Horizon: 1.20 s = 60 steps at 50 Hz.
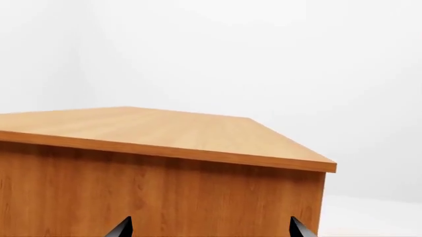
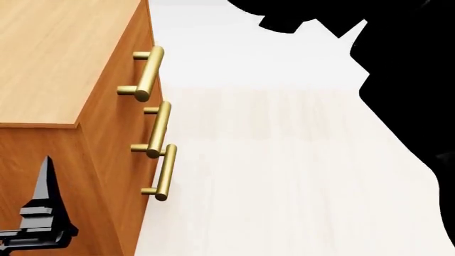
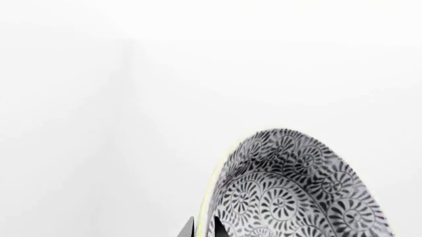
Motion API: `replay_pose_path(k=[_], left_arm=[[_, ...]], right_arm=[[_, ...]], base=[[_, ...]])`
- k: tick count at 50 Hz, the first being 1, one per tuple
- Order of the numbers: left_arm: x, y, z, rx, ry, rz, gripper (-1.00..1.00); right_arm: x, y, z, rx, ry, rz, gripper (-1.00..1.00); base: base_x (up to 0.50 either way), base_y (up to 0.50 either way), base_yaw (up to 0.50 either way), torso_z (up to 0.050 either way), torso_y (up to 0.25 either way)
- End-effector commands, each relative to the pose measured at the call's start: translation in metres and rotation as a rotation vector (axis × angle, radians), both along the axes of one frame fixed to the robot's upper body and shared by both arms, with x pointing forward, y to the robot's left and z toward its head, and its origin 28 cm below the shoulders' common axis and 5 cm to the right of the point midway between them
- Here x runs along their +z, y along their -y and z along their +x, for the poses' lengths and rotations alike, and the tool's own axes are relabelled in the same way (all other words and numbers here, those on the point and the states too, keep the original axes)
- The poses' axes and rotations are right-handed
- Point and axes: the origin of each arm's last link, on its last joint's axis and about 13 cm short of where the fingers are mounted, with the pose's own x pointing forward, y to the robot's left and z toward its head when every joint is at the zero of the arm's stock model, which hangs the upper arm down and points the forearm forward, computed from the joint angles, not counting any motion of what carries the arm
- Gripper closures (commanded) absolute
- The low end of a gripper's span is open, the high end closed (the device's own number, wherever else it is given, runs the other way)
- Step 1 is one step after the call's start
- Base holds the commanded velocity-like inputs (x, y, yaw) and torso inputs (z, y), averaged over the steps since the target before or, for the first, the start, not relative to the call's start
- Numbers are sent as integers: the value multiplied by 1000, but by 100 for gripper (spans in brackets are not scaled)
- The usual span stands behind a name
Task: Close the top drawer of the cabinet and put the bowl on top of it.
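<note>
The bowl (image 3: 293,190) is the thing to move, and it is up in the air, held by the right claw (image 3: 204,228). Start on the left. The left claw (image 1: 209,228) is wide open and holds nothing. Its two dark tips point at the plain side of the cabinet (image 1: 165,197), just under the flat top, and they look close to the wood but not touching. In the head view the left claw (image 2: 44,213) sits low beside that same side wall. Going right, round the corner from it, three brass handles stick out of the front. The top drawer (image 2: 139,50) looks pushed in, level with the two under it, so that job seems done. Further right is bare pale floor, and then the dark right arm fills the corner. The right claw is pinched thin on the bowl's rim, with the bowl tipped up on its edge above the tips. That grip looks small, so I think the bowl could slip or swing and fall when the arm moves over to the top. It could also bang the cabinet's edge if it comes in too low. The left claw might scrape the side wall if it moves nearer.
</note>
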Motion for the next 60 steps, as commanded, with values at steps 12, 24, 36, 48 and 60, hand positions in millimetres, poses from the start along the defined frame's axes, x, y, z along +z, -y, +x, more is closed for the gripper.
replay_pose_path(k=[12, 24, 36, 48, 60], left_arm=[[-2, 0, 2, -2, -1, -5, -100], [-4, 0, 2, 30, -4, 15, -100], [-5, 1, 3, 28, -8, 20, -100], [-9, -1, 5, 36, -17, 18, -100], [-12, -1, 9, 36, -30, 18, -100]], right_arm=[[-21, -31, -8, 93, 17, -97, 100], [-32, -37, -7, 116, 8, -119, 100], [-46, -45, -4, 133, 0, -146, 100], [-67, -55, 10, 145, -40, -175, 100], [-89, -70, 14, 177, -66, -205, 100]], base=[[0, 0, 0, 3, 250], [0, 0, 0, 2, 112], [0, 0, 0, 0, 0], [0, 0, 0, 0, 0], [0, 0, 0, 0, 0]])
